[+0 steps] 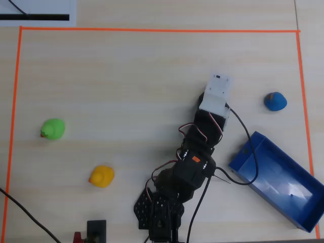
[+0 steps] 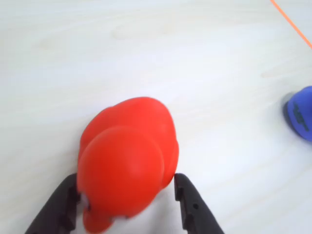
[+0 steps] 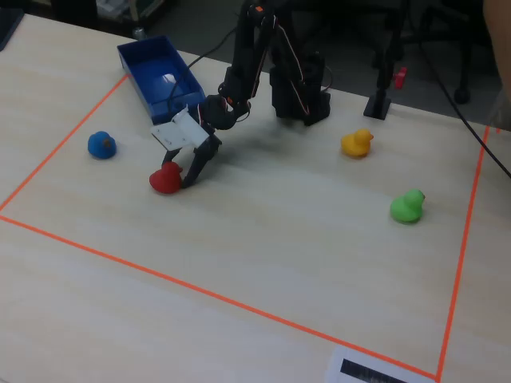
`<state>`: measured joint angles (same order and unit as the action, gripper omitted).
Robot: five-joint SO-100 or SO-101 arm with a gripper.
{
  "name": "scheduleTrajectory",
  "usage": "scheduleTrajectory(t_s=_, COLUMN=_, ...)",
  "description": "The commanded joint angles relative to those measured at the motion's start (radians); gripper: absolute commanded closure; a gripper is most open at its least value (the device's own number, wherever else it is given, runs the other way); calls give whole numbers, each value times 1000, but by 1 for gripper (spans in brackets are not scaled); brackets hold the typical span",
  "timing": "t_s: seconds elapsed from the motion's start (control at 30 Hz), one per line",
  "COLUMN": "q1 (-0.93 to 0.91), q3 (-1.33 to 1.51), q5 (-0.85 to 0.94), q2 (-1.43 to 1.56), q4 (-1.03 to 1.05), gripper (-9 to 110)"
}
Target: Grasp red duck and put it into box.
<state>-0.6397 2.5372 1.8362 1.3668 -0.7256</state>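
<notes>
**Operator:** Closest to my wrist camera is the red duck (image 2: 127,161), filling the lower middle of that view with one black finger (image 2: 58,204) on each side of it. It sits on the worktop (image 3: 263,239), not lifted as far as I can judge.

**Observer:** So how will you take it well?

**Operator:** I'd close slowly and evenly. The duck is glossy and rounded, so I expect it to squirt forward if one finger lands first. I want both pads low on the body, then a straight lift before swinging to the box (image 3: 152,64).

**Observer:** And the pincer (image 2: 129,204) right now?

**Operator:** Apart, straddling the duck. The fingers look very close to its sides, but I can't tell whether they press yet. The box lies well apart, past the blue duck (image 3: 101,145) side of the fixed view.
</notes>
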Motion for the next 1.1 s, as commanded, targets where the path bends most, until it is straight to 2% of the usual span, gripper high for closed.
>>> scheduleTrajectory(t_s=0.0, q1=11, q3=-74, q5=-8, q2=-20, q4=-18, gripper=75)
scheduleTrajectory(t_s=0.47, q1=8, q3=-190, q5=-9, q2=-120, q4=-5, gripper=73)
scheduleTrajectory(t_s=0.5, q1=8, q3=-196, q5=3, q2=-123, q4=9, gripper=75)
scheduleTrajectory(t_s=0.57, q1=9, q3=-207, q5=41, q2=-129, q4=51, gripper=90)
scheduleTrajectory(t_s=0.63, q1=11, q3=-204, q5=40, q2=-130, q4=49, gripper=96)
scheduleTrajectory(t_s=0.77, q1=3, q3=-204, q5=49, q2=-130, q4=51, gripper=101)
scheduleTrajectory(t_s=1.07, q1=-34, q3=-216, q5=17, q2=-101, q4=49, gripper=101)
